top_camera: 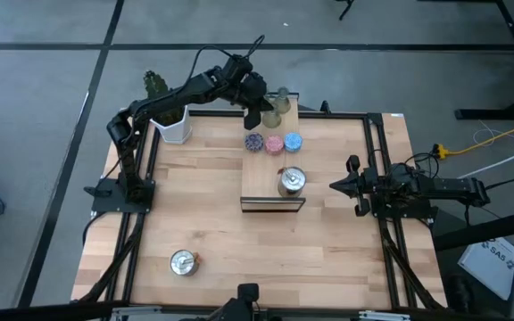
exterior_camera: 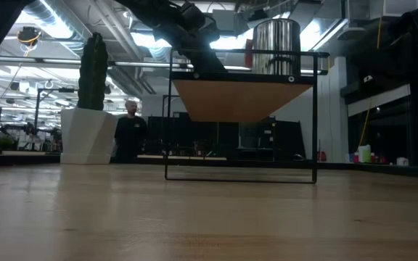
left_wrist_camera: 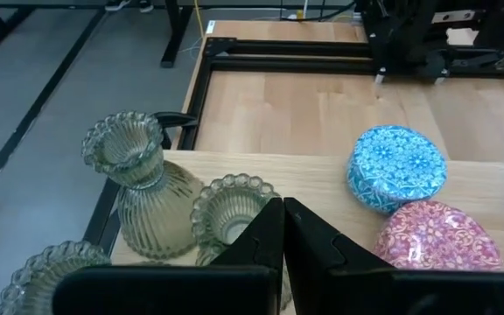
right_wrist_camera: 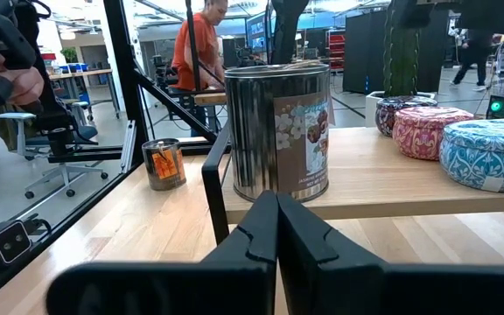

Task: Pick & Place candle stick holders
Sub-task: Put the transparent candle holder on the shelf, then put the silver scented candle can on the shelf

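Nearest the camera in the high view, a silver candle holder [top_camera: 183,262] sat alone on the table [top_camera: 328,259] at about seven o'clock. Near the centre, a second silver holder [top_camera: 291,181] stood on the raised wooden board [top_camera: 266,174]. At three o'clock the right gripper [top_camera: 337,185] waited beside the board, fingers pressed together and holding nothing.

Farther back along the board lay the purple holder [top_camera: 254,142], the pink holder [top_camera: 274,144] and the blue holder [top_camera: 293,141] in a row. Farthest, near twelve o'clock, the left gripper [top_camera: 254,117] hovered, pincer fully closed and empty, just over the green glass holders [top_camera: 277,109]. A cactus [top_camera: 156,86] stood at ten o'clock.

The risk, as I judged it: closed fingers lowered onto the tall narrow green holders, which stood nearly touching, could tip one into its neighbour or off the board's edge.

The left wrist view alone showed three separate green holders and their ribbed glass; from above they merged into one pale cluster. The low view showed the board stood on a thin black frame clear of the table.
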You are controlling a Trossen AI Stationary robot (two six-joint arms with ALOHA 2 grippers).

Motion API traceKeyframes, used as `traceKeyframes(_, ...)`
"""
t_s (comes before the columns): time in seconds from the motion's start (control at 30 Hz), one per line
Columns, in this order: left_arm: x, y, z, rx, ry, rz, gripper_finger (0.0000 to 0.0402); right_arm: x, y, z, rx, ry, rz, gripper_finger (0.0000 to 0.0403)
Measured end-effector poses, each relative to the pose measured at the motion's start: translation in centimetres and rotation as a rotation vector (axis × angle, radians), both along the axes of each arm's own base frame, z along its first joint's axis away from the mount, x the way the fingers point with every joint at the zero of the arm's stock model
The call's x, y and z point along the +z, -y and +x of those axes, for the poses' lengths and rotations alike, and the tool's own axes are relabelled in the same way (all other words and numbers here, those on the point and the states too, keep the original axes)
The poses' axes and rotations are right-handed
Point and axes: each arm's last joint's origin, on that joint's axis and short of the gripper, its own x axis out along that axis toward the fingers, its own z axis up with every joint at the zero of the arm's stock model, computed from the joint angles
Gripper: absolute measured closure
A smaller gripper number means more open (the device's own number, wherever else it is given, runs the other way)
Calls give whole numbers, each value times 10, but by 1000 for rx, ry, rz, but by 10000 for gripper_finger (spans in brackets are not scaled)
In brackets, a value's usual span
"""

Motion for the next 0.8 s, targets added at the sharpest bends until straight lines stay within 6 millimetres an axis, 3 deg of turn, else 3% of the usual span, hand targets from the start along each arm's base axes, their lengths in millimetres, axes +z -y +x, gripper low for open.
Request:
traceKeyframes(0.5,3,5,1,5,7,-32,400,0,0,0,0,0,0,398)
traceKeyframes(0.8,24,21,-20,1,-33,-65,400,0,0,0,0,0,0,398)
